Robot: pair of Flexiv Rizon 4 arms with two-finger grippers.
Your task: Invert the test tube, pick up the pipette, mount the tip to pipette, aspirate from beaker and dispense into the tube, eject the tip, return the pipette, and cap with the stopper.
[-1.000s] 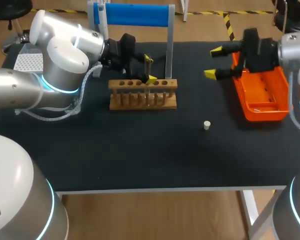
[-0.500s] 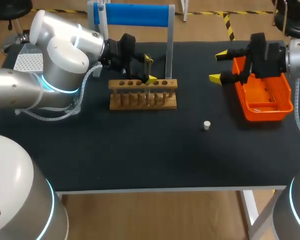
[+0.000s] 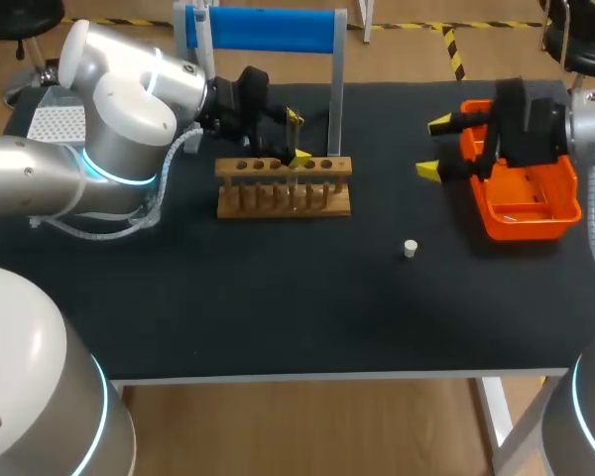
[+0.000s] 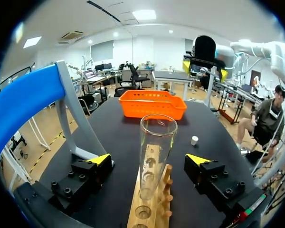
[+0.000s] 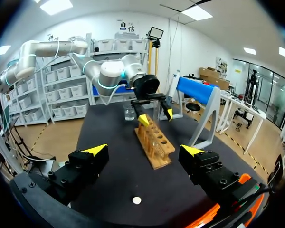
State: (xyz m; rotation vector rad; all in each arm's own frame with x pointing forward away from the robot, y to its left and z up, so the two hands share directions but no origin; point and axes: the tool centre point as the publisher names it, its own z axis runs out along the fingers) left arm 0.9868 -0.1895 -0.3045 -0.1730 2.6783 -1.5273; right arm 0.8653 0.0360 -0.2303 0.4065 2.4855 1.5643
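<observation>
The left claw (image 4: 149, 159) is hanging wide open on either side of the test tube (image 4: 156, 152), with neither finger touching the glass. The tube is sitting at the wooden rack (image 3: 284, 188), though I cannot tell whether it is seated in a hole. A blue-topped stand (image 3: 268, 30) is rising just behind the rack. The right claw (image 3: 434, 147) is hovering open and holding nothing, at the inner edge of the orange tray (image 3: 535, 213). A small white stopper (image 3: 410, 248) is lying alone between rack and tray on the black bench (image 3: 278, 307).
</observation>
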